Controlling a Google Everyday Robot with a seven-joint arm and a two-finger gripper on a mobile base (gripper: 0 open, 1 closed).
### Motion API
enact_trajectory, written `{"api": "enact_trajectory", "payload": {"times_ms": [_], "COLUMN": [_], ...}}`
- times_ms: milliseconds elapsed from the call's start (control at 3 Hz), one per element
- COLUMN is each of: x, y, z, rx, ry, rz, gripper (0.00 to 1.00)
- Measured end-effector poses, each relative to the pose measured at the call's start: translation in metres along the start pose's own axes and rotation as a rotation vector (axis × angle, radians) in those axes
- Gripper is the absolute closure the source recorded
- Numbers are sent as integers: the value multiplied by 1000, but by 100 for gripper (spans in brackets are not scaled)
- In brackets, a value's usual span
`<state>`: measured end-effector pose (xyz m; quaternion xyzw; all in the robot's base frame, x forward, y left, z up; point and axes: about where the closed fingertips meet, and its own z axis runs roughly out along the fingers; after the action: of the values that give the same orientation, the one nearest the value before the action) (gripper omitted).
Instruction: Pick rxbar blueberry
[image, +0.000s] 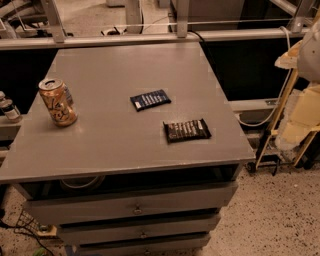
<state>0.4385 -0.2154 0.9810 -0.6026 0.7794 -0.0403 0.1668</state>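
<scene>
The rxbar blueberry is a small flat navy-blue wrapper with rows of white text. It lies flat near the middle of the grey cabinet top, angled slightly. Pale parts of my arm show at the right edge of the frame, beside the cabinet and well to the right of the bar. The gripper itself is in view, and nothing touches the bar.
A black-brown bar wrapper lies in front and to the right of the blue bar. An orange-tan can stands at the left edge of the top. A small bottle sits off the left side. Drawers are below the front edge.
</scene>
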Motion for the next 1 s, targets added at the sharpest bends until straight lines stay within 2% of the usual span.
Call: {"api": "enact_trajectory", "payload": {"times_ms": [333,667,1000], "x": [0,-10,-41], "y": [0,-11,-39], "z": [0,-7,-5], "rx": [0,17,34], "ry": [0,-42,-157], "rz": [0,-21,-51], "gripper": [0,0,0]}}
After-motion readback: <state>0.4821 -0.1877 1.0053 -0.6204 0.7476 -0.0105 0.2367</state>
